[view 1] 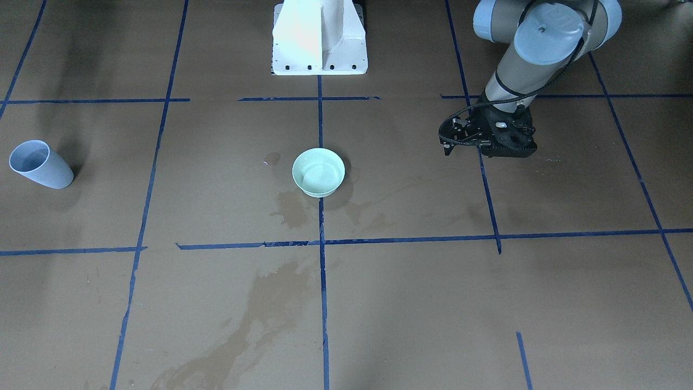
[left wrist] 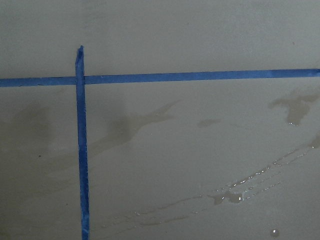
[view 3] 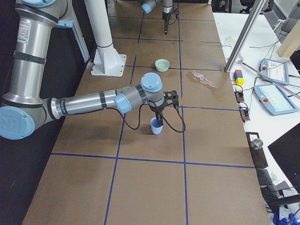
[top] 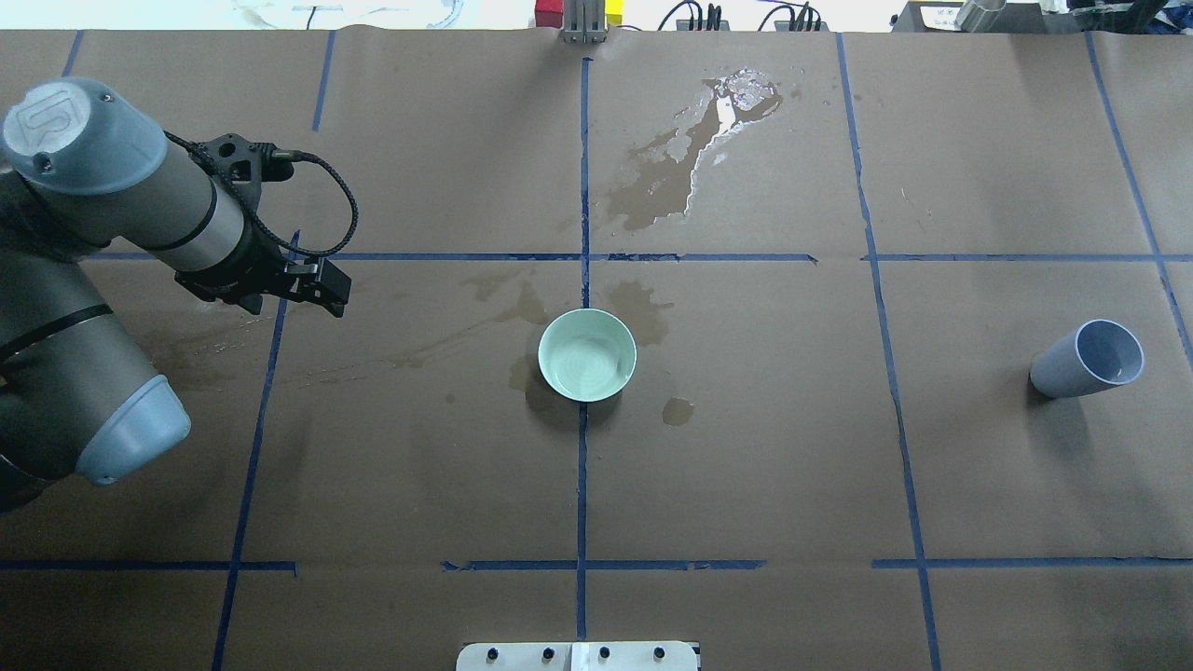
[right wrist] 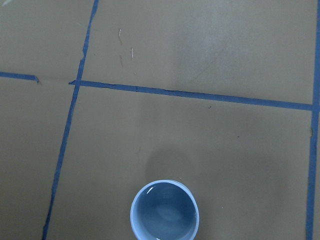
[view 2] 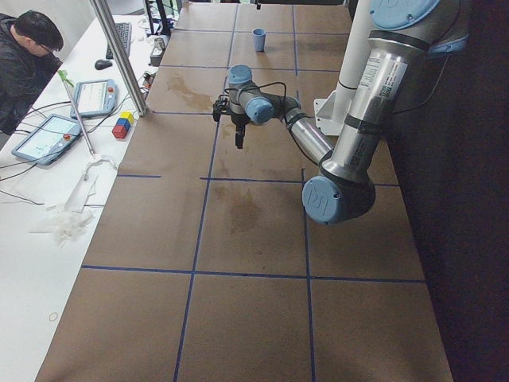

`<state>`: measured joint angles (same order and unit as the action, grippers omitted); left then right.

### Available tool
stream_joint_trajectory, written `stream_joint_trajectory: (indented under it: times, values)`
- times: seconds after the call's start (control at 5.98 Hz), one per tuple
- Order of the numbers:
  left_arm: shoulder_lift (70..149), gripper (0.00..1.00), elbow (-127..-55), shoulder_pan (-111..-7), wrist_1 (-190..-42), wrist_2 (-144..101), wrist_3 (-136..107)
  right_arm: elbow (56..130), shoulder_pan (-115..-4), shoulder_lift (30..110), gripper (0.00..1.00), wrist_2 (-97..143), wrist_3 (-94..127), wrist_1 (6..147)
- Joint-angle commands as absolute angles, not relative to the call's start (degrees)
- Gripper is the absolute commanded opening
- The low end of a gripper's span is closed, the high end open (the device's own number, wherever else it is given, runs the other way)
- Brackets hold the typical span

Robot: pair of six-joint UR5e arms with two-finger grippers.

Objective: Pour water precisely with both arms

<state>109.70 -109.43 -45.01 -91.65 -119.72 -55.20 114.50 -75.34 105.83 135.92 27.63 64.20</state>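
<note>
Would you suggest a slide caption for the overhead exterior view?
Left gripper poised above the water-stained table, a mint-green bowl at centre and a blue cup far right.

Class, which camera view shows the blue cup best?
Right wrist-mounted: it looks straight down into the blue cup, large, though slightly cropped. Overhead and front-facing show it whole but small; exterior left, tiny; exterior right, partly behind the right gripper; left wrist, not at all.

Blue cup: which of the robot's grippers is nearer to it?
Right. The right gripper hangs above the blue cup; the left gripper is far across the table, beyond the green bowl.
</note>
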Motion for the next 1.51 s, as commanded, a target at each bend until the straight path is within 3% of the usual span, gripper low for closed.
stream_joint_trajectory:
  times: [0.0,0.67,1.34]
  values:
    - [109.7,1.00,-109.5,-45.0,-91.7,-119.7,-55.3,114.5,-67.9,112.2,1.00,129.1,42.6,46.5]
    - [109.7,1.00,-109.5,-45.0,-91.7,-119.7,-55.6,113.3,-45.2,120.9,0.99,100.7,55.4,27.4]
    - [109.7,1.00,-109.5,-45.0,-91.8,-119.7,-55.9,103.1,-24.1,120.4,0.98,71.4,64.9,17.0]
